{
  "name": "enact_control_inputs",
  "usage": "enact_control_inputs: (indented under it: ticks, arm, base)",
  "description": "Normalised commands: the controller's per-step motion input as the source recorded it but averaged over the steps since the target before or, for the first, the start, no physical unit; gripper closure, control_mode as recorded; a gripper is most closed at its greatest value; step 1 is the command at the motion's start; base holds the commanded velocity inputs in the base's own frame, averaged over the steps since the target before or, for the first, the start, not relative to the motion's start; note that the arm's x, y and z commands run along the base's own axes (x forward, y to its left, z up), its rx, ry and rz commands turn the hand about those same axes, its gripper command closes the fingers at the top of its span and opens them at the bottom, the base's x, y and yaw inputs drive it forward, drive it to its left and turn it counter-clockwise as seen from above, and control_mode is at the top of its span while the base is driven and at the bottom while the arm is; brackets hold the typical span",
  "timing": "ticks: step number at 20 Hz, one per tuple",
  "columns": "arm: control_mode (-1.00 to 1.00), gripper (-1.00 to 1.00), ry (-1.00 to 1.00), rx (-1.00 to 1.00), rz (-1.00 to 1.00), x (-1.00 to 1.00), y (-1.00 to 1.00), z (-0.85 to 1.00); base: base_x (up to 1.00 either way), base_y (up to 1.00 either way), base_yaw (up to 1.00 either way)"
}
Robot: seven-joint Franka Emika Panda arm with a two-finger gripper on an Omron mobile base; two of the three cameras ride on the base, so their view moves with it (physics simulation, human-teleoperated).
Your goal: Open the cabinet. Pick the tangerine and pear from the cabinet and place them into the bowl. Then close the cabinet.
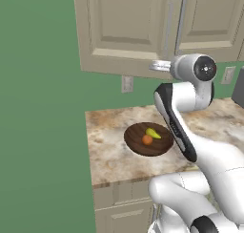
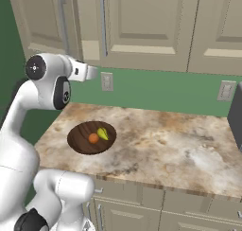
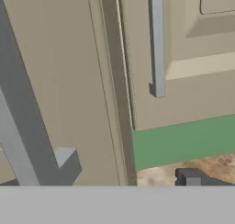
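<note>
White arm links of my Panda fill the foreground of both base views, and its two-finger gripper (image 2: 92, 73) is raised to the lower edge of the large beige cabinet (image 1: 128, 31) with recessed-panel doors. I read its fingers as spread wide, pinching nothing. On the marbled stone counter (image 2: 179, 145) sits the wide, shallow dark-brown wooden bowl (image 1: 136, 142), already holding the small round orange tangerine (image 1: 147, 140) and the yellow-green tapering pear (image 1: 153, 133), touching each other. I judge both fruit placements done. In the hand view, the near door with its long silver bar handle (image 3: 157, 44) looks slightly ajar, so closing the cabinet is what remains. No brand, label or legible writing appears anywhere.
</note>
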Motion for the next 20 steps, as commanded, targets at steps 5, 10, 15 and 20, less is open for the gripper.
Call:
enact_control_inputs:
  ticks: [5,10,15,20]
  arm:
    - [-1.00,-1.00,-0.30,0.07,-0.32,1.00,-0.20,-0.14]
    - [-1.00,-1.00,-0.42,0.04,-0.60,0.94,0.00,-0.01]
    - [-1.00,-1.00,-0.27,0.16,-0.54,1.00,-0.03,0.12]
    - [-1.00,-1.00,0.01,0.29,-0.10,1.00,-0.69,0.00]
  base:
    - [0.00,0.00,0.00]
    - [0.00,0.00,0.00]
    - [0.00,0.00,0.00]
    - [0.00,0.00,0.00]
